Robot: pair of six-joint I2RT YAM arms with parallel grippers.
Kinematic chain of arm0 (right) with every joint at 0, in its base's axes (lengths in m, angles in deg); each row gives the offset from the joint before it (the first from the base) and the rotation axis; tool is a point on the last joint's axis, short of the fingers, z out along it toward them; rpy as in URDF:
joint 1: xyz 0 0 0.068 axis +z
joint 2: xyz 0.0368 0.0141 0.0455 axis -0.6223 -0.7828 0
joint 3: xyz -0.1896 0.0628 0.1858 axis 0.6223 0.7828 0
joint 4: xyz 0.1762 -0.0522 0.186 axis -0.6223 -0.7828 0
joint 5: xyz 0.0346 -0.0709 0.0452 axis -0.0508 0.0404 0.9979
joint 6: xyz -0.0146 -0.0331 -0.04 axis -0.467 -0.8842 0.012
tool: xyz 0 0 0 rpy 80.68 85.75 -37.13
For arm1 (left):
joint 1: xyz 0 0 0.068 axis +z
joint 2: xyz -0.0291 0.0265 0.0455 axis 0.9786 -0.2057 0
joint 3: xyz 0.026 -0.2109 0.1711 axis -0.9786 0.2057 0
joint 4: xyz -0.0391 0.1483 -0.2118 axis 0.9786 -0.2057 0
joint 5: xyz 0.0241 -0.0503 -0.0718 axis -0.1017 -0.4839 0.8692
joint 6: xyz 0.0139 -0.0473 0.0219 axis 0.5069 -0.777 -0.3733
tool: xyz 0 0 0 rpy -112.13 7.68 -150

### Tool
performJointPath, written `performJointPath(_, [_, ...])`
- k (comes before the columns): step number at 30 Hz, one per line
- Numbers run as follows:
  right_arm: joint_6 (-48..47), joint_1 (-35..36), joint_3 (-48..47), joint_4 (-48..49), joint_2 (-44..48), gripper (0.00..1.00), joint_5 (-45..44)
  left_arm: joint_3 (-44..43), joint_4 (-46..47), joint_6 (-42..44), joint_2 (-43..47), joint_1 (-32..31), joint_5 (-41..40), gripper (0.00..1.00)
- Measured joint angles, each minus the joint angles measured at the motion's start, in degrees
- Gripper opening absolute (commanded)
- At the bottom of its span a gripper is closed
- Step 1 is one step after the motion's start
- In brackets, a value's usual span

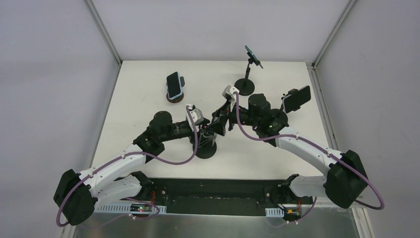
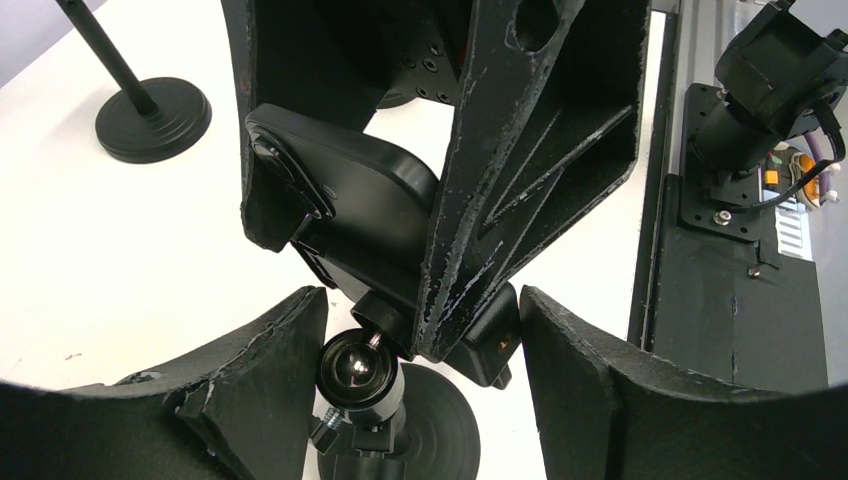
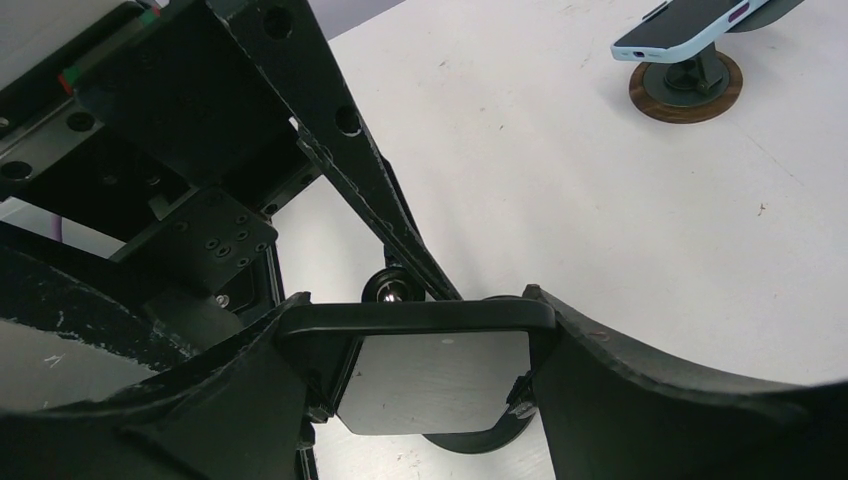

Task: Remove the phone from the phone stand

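On my feed the left arm (image 1: 115, 166) and right arm (image 1: 309, 146) share one build: white shells on the long links, black housings at each joint. A purple cable (image 1: 171, 159) loops along each, back from the wrist. The fingers (image 2: 520, 150) are matte black with webbed cut-outs, scuffed pale along their edges. Small socket screws (image 3: 225, 240) dot the black plate behind them.

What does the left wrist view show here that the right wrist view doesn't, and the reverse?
Only left wrist: a pole stand on its round base, and the right arm's mount at the table edge. Only right wrist: a blue-cased phone on a brown-based stand. Both: the black phone clamped between the right gripper's fingers, over the white table.
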Motion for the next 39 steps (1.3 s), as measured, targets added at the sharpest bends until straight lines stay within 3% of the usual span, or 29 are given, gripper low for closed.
performJointPath(16, [-6.5, -1.6, -2.0, -10.7, 3.3, 0.00, 9.9, 0.8, 0.2, 1.2, 1.7, 0.0, 9.1, 0.00])
performJointPath(30, [-6.2, -2.0, -0.7, -15.7, 7.4, 0.00, 14.0, 1.0, 0.9, 0.7, 1.8, -1.2, 14.4, 0.01])
performJointPath(35, [-5.6, -2.0, 0.0, -16.5, 8.7, 0.00, 14.0, 1.2, 0.8, -0.1, 1.8, -1.3, 14.2, 0.43])
performJointPath(39, [-5.0, -1.8, 0.8, -16.0, 9.5, 0.00, 13.1, 1.5, 0.6, -0.8, 1.9, -1.3, 13.4, 0.53])
